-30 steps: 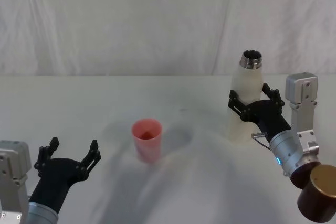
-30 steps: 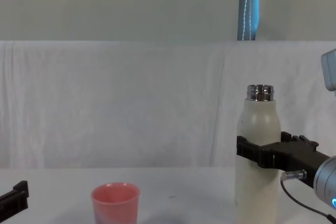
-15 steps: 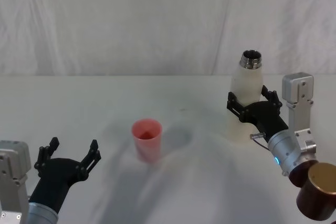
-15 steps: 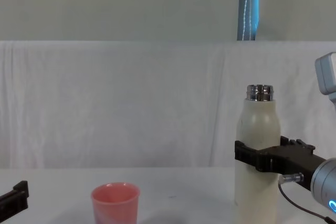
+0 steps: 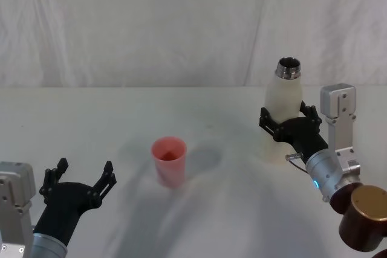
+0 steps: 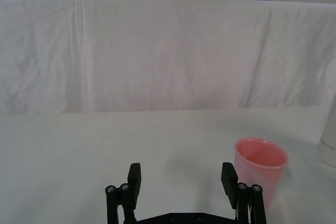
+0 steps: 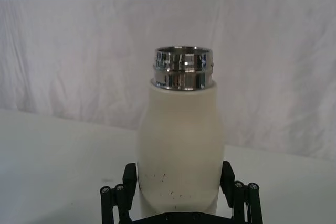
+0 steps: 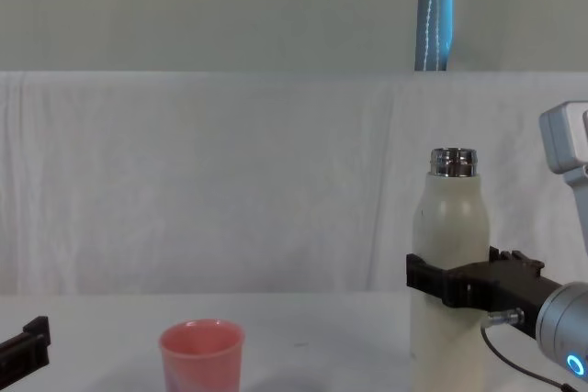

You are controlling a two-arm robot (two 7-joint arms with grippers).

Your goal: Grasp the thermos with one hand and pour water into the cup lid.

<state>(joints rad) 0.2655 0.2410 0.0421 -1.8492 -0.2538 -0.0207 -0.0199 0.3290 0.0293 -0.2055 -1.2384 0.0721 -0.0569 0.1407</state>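
The thermos (image 5: 283, 112) stands upright on the table at the right, a cream-white bottle with an open steel neck (image 7: 182, 67). My right gripper (image 5: 288, 126) is open, one finger on each side of the bottle's lower body (image 7: 178, 145); the fingers sit close against its sides (image 8: 446, 245). The cup lid (image 5: 169, 160), a small pink cup, stands upright near the table's middle, well left of the thermos. My left gripper (image 5: 79, 179) is open and empty at the near left, with the cup lid (image 6: 260, 167) a little ahead of it and to its right.
A white cloth (image 5: 121, 119) covers the table and a white curtain (image 5: 151, 22) hangs behind it. A blue pole (image 8: 435, 11) rises behind the curtain. My right arm's brown wrist housing (image 5: 364, 219) sits at the near right.
My right gripper has moved down and slightly left, lower along the thermos. The thermos, the cup lid and my left gripper have not moved.
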